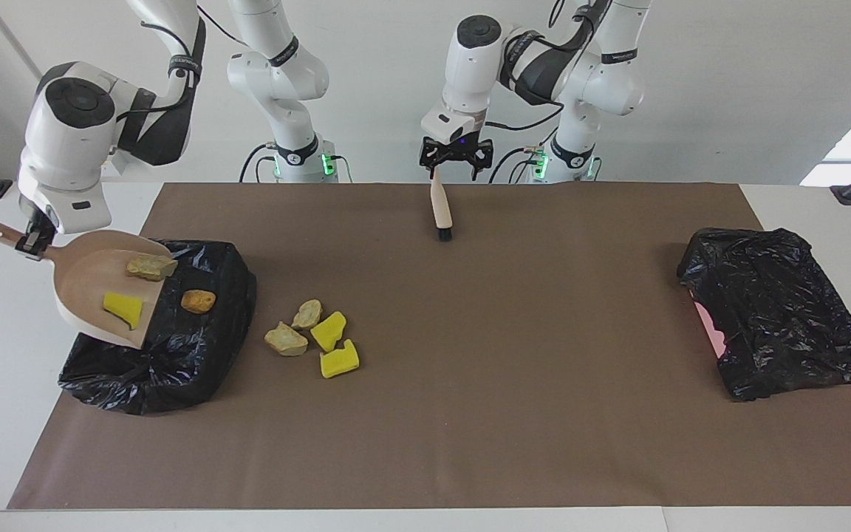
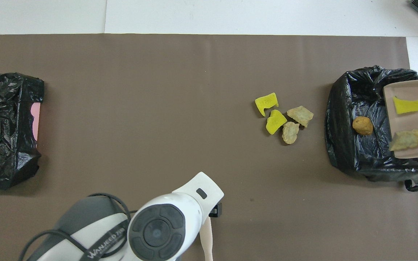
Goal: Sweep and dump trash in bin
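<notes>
My right gripper (image 1: 30, 240) is shut on the handle of the beige dustpan (image 1: 89, 277) (image 2: 412, 90), which tilts over the black-lined bin (image 1: 174, 347) (image 2: 347, 145) at the right arm's end. An orange-brown chunk (image 1: 198, 301) (image 2: 362, 125) lies in the bin. A yellow wedge (image 1: 122, 307) (image 2: 406, 105) and a tan chunk (image 1: 151, 267) (image 2: 405, 139) sit on the pan near its lip. Two yellow wedges and two tan chunks of trash (image 1: 311, 336) (image 2: 281, 117) lie on the mat beside the bin. My left gripper (image 1: 455, 159) stands open well above the brush (image 1: 440, 210) (image 2: 206, 239), which lies on the mat.
A second black-lined bin (image 1: 780, 310) (image 2: 5, 130) with pink showing stands at the left arm's end. A brown mat (image 1: 514, 369) covers the table. In the overhead view the left arm (image 2: 158, 224) hides the black end of the brush.
</notes>
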{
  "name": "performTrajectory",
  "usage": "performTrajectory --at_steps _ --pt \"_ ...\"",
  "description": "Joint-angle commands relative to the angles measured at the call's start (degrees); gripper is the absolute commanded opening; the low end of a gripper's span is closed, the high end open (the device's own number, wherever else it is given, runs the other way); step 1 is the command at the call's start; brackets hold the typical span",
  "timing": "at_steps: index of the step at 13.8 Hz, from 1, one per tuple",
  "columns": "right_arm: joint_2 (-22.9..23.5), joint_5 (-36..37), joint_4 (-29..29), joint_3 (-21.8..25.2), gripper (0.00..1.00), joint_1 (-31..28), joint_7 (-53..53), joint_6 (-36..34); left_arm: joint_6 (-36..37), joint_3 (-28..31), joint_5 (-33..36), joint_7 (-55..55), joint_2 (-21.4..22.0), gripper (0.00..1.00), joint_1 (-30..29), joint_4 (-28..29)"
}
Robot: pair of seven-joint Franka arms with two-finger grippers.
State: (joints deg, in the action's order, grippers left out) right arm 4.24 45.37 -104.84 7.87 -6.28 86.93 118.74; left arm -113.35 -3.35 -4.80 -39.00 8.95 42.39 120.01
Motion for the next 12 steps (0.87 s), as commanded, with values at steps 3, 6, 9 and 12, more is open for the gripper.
performTrajectory --at_steps 3,6,9,12 --pt "-2.56 8.5 -3.61 -0.4 0.0 2.76 1.31 1.67 3.48 -0.69 5.5 14.18 -4.38 1.0 -12.22 -10.92" --pt "-6.6 14.28 -9.93 -0.4 0.0 3.03 -2.89 4.73 5.14 -0.69 5.59 23.76 -5.09 1.0 -19.69 -15.58" --pt "-7.93 18.0 -12.24 -0.4 0.0 2.77 -4.93 7.12 9.79 -0.6 5.5 31.59 -4.91 1.0 -26.11 -21.2" --pt "-9.24 19.39 -12.06 -0.58 0.0 5.73 -2.04 5.81 18.74 -0.43 5.5 40.2 -4.74 1.0 -33.84 -28.4"
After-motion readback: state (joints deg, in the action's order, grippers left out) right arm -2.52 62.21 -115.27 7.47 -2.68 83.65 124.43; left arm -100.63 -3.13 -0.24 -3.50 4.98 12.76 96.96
